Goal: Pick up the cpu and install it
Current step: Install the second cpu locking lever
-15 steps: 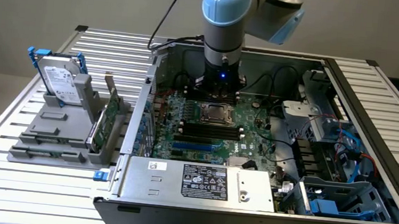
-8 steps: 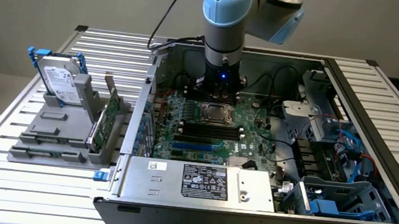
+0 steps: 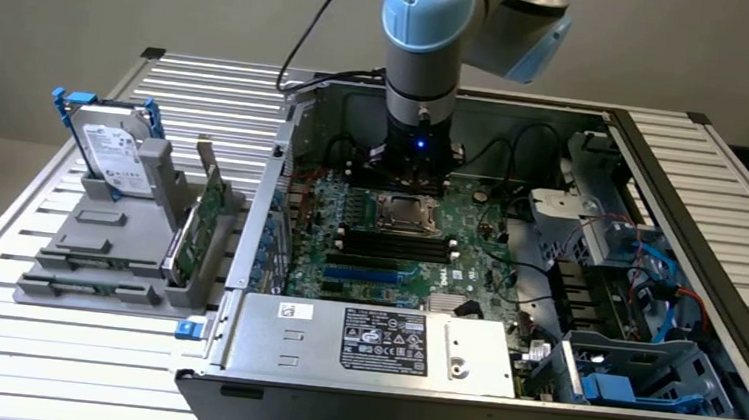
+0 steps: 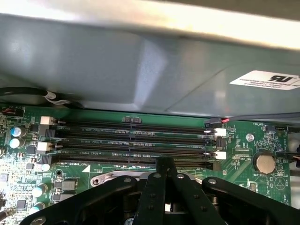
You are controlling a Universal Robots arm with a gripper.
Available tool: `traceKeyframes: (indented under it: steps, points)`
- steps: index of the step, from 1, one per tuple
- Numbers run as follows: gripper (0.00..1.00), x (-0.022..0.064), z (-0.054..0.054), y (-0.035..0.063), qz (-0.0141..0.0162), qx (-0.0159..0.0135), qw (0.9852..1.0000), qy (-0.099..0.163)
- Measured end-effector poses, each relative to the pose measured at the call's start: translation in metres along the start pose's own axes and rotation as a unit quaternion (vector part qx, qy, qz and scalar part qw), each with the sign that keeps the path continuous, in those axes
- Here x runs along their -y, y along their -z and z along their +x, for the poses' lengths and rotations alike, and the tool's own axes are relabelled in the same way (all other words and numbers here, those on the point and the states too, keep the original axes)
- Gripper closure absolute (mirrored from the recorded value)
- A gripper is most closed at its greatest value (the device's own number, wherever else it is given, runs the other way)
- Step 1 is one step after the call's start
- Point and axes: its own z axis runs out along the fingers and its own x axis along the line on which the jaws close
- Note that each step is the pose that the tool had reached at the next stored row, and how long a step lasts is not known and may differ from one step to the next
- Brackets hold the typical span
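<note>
My gripper (image 3: 411,181) hangs from the arm inside the open computer case (image 3: 697,195), just above the motherboard (image 3: 477,268). Its black fingers (image 4: 164,164) are closed together over the metal-framed socket (image 4: 112,177). From the exterior view the socket (image 3: 405,215) sits right in front of the gripper, and its middle looks pale grey. The cpu does not seem to be between the fingers, but I cannot tell whether it lies in the socket. A small silvery patch (image 4: 171,206) shows between the finger links.
Black memory slots (image 4: 136,140) run just beyond the fingertips, with the case's metal wall behind them. Cables and drive cages (image 3: 637,281) fill the case on the exterior view's right. Outside it, a grey fixture (image 3: 104,249) holds a hard drive (image 3: 114,157) and a card (image 3: 200,221).
</note>
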Motion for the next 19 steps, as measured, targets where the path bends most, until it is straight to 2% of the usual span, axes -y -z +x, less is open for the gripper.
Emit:
traceKeyframes:
  steps: [19]
  points:
    - [0.89, 0.0027, -0.0045, -0.0023, 0.0004, 0.0001, 1.0000, -0.002]
